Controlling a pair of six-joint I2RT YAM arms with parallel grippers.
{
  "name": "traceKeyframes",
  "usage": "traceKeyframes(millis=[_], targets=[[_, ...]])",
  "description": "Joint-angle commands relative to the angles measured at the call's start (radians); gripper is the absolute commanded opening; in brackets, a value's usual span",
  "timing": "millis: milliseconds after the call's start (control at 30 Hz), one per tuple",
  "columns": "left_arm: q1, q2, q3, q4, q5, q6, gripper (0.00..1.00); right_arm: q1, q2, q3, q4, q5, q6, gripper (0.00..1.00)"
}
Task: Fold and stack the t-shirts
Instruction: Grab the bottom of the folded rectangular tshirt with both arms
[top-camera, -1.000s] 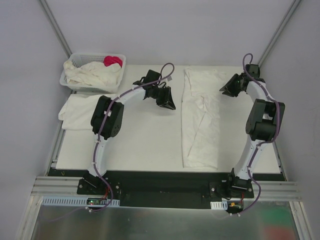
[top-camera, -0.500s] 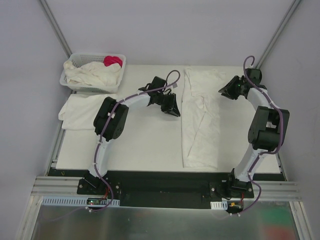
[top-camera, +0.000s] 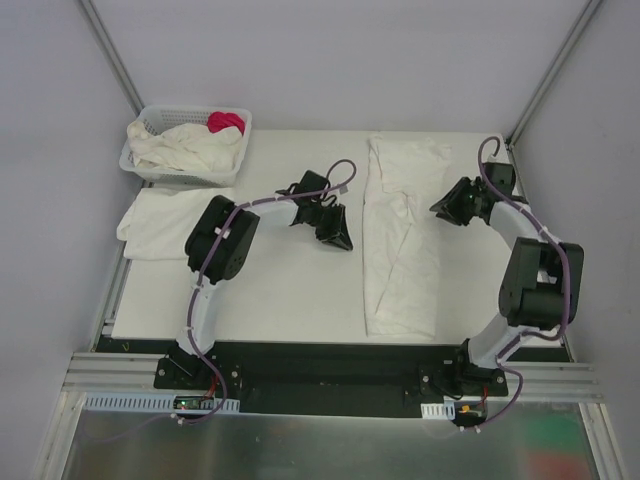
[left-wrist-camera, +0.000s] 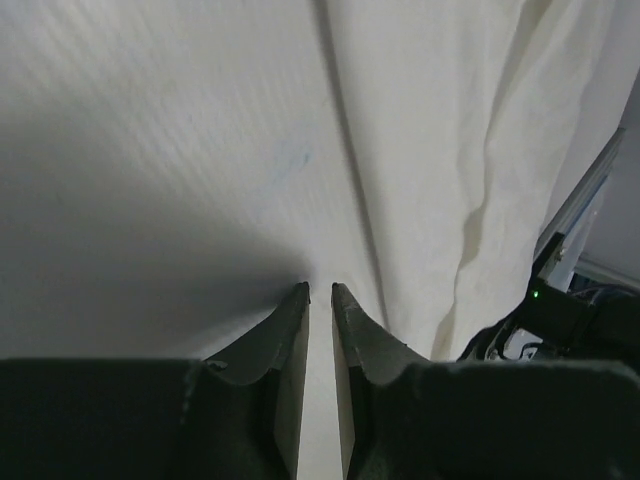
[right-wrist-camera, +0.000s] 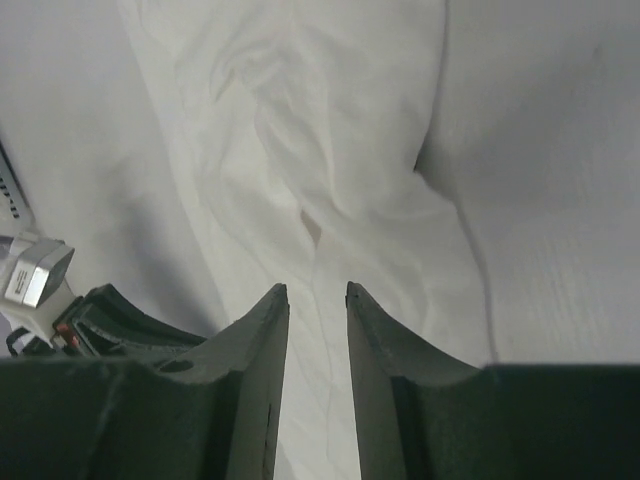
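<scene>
- Fingers (left-wrist-camera: 282, 340): your left gripper (top-camera: 340, 238) shows a narrow empty slit, your right gripper (top-camera: 441, 210) a wider empty gap.
- Long t-shirt (top-camera: 400, 245): centre-right of frame, flat between both grippers.
- Folded t-shirt (top-camera: 158, 222): left edge, below basket (top-camera: 150, 171).

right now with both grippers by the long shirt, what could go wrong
1. The left gripper has its jaws barely apart, just beside the long shirt. It might shove the edge instead of pinching it.
2. The cloth under the right gripper lies in wrinkled layers, so a pinch there may catch only the top layer and pull the fold open.
</scene>
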Motion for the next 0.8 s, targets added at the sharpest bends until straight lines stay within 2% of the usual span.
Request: traceKeyframes(millis=[0, 167, 300, 400, 567, 767], targets=[[-0.020, -0.240, -0.164, 0.012, -0.075, 0.035, 0.15, 0.049, -0.235, -0.128, 0.002, 0.075, -0.022, 0.33], [-0.063, -0.438, -0.313, 0.021, -0.130, 0.074, 0.17, 0.067, -0.515, -0.360, -0.015, 0.151, -0.049, 0.38], [-0.111, -0.575, -0.414, 0.085, -0.135, 0.103, 0.19, 0.071, -0.664, -0.492, -0.054, 0.237, -0.075, 0.42], [-0.155, -0.601, -0.433, 0.133, -0.107, 0.104, 0.19, 0.072, -0.758, -0.547, -0.183, 0.280, -0.094, 0.42], [-0.223, -0.612, -0.481, 0.188, -0.080, 0.091, 0.20, 0.072, -0.913, -0.598, -0.292, 0.305, -0.083, 0.43], [-0.247, -0.670, -0.666, 0.379, -0.097, 0.006, 0.24, 0.075, -1.051, -0.615, -0.416, 0.279, -0.091, 0.43]])
